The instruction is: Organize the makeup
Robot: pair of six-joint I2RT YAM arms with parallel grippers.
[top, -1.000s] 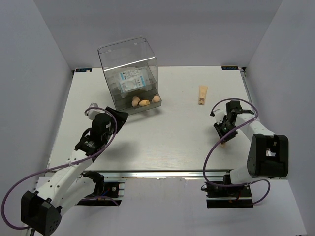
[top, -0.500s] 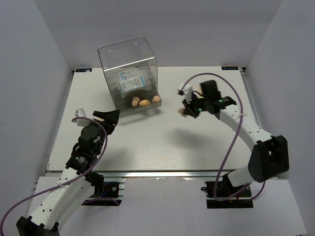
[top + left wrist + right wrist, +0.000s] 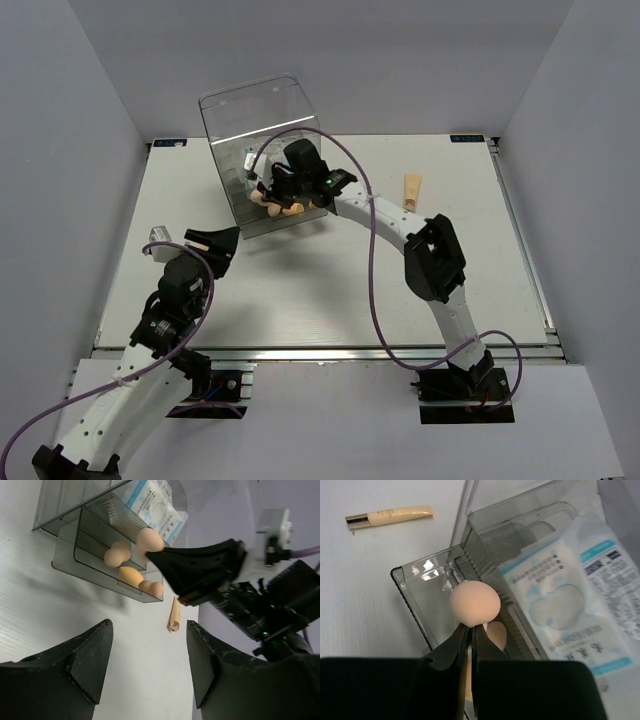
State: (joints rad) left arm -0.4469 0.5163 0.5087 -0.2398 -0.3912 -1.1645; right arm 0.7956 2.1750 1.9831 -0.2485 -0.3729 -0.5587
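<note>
White table, upper centre: right gripper pinches a peach sponge by its narrow tip over the open drawer of the clear box, a hold so slight it may drop past the rim; left gripper gapes empty

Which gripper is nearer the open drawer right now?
Right. The right gripper hangs over the drawer, pinching a sponge; the left gripper sits open, well short of it.
</note>
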